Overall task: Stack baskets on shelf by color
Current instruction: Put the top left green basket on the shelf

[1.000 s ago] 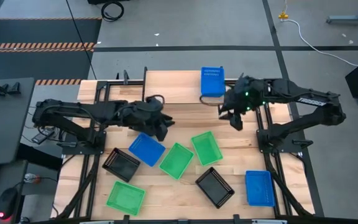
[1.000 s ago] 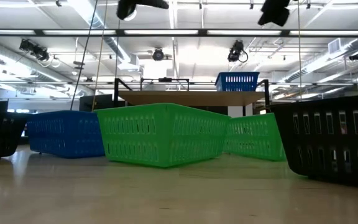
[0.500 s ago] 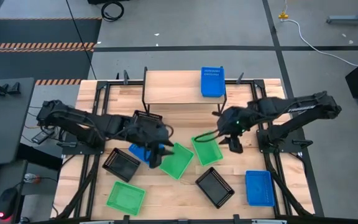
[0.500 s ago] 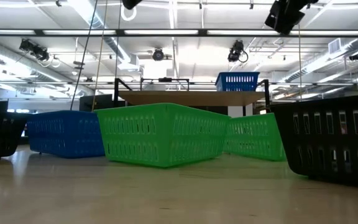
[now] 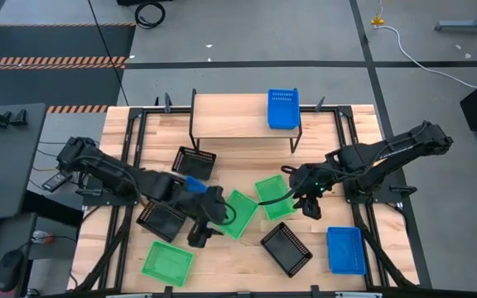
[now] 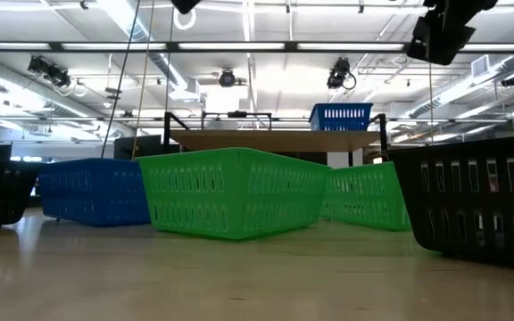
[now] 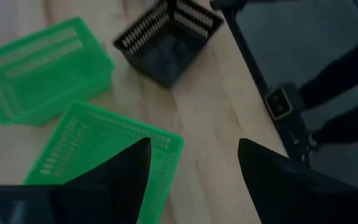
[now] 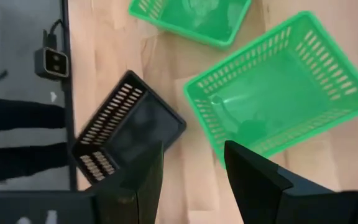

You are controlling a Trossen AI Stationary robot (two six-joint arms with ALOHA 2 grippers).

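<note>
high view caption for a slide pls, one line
Both open grippers, left and right, hover over scattered baskets; one blue basket sits on the shelf.

The big wooden tabletop [image 5: 321,265] sits on a black metal frame [image 5: 122,178] over a grey concrete floor [image 5: 247,41]. Beyond the tabletop's far left corner, orange-and-black striped tape [image 5: 52,60] lines the floor, and a coiled black cable [image 5: 149,12] lies farther off. A white cable [image 5: 421,54] trails beyond the far right corner. Left of the tabletop stands a dark desk [image 5: 7,165] with a computer mouse [image 5: 7,269]. Overhead run long ceiling lights [image 6: 239,46].
</note>
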